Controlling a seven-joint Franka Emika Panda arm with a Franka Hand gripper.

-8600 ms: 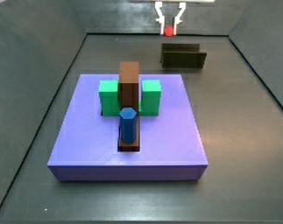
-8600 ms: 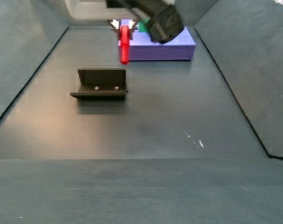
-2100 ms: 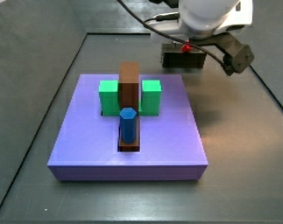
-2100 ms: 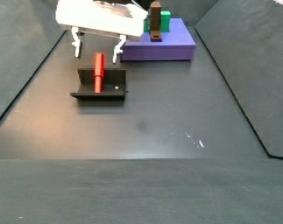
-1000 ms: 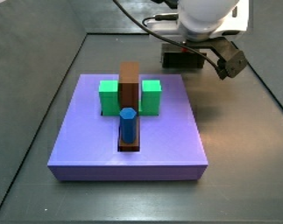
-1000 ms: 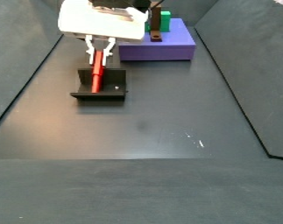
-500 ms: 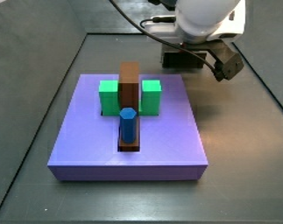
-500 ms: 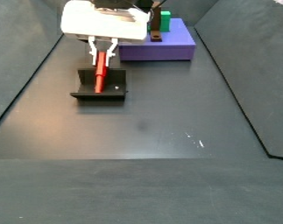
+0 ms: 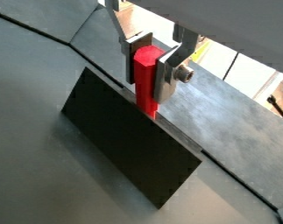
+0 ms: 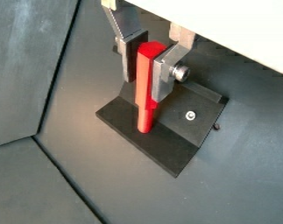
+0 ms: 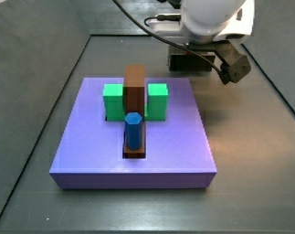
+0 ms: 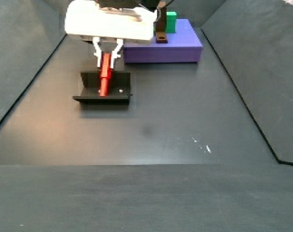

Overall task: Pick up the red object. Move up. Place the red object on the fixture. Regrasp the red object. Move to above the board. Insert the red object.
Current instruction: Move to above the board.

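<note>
Red and upright, the red object stood between the gripper's silver fingers, its lower end resting on the fixture's base plate in one wrist view; the plates pressed against its upper part on both sides, so the gripper was closed on it. In a wrist view the red object rose in front of the dark wall of the fixture. In a side view the fixture sat on the dark floor, with the red object leaning slightly out of it and the gripper clamped around its top under the white arm body. Farther back in that view lay the board. In a side view the board carried two green blocks, a brown bar and a blue peg, with the fixture beyond it, partly hidden by the arm.
</note>
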